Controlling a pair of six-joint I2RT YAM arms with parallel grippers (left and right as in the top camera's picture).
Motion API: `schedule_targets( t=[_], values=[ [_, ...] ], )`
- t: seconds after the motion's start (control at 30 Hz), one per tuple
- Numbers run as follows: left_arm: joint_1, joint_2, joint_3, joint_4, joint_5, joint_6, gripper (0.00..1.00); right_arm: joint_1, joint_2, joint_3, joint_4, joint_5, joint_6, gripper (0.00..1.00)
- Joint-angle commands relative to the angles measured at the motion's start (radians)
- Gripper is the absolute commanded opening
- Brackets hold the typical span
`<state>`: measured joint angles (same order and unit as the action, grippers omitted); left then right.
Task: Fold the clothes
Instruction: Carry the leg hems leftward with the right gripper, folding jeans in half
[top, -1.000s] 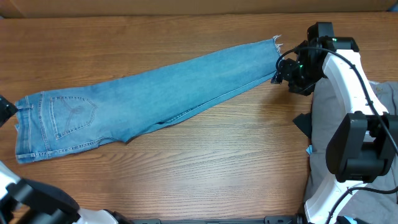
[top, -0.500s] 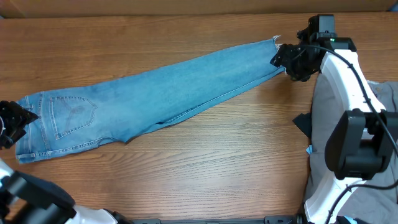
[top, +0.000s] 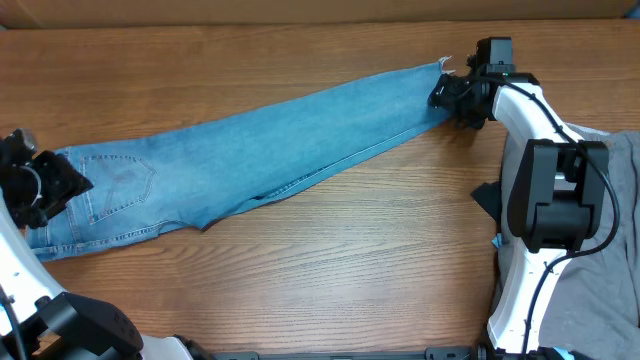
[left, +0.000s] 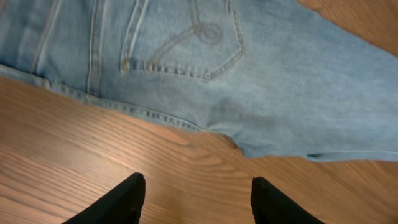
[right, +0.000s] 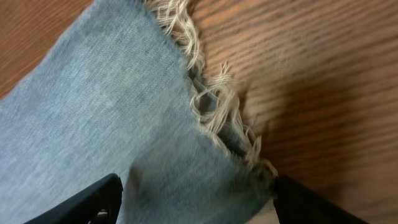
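Note:
The light-blue jeans (top: 250, 150) lie flat and doubled, running diagonally from the waist at the left to the frayed hem (top: 440, 72) at the upper right. My left gripper (top: 62, 186) is open over the waist end. In the left wrist view its fingers (left: 198, 194) hover above bare wood, just short of the stitched back pocket (left: 180, 37). My right gripper (top: 447, 95) is open at the hem. In the right wrist view its fingers (right: 196, 202) straddle the lower hem corner of the jeans (right: 93, 118). Grey trousers (top: 622, 210) lie at the right edge.
The wooden table (top: 350, 260) shows bare in front of the jeans. The right arm reaches over the grey trousers at the right. A cardboard wall (top: 300, 10) runs along the far edge.
My left gripper has come in from the left edge onto the waist end. My right gripper has moved down to the hem. The jeans have not moved.

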<state>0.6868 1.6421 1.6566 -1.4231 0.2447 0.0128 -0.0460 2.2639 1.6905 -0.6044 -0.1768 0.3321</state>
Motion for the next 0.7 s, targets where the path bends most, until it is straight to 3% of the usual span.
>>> schedule_targets(
  t=[0.0,0.03,0.13,0.3,0.67],
  values=[
    [-0.053,-0.001,-0.003,0.024,-0.109,0.025,0.59,-0.016,0.050,-0.002,0.024,-0.031,0.004,0.67],
    [-0.060,0.000,-0.005,0.026,-0.120,0.023,0.60,-0.018,0.050,-0.002,0.027,-0.042,0.005,0.63],
    [-0.072,0.005,-0.056,0.056,-0.172,0.008,0.60,-0.043,0.036,0.007,-0.033,-0.078,0.002,0.04],
    [-0.073,0.005,-0.253,0.187,-0.165,-0.020,0.59,-0.130,-0.080,0.014,-0.192,0.122,0.035,0.04],
    [-0.074,0.005,-0.569,0.566,-0.134,-0.124,0.63,-0.223,-0.219,0.014,-0.279,0.114,0.006,0.04]
  ],
)
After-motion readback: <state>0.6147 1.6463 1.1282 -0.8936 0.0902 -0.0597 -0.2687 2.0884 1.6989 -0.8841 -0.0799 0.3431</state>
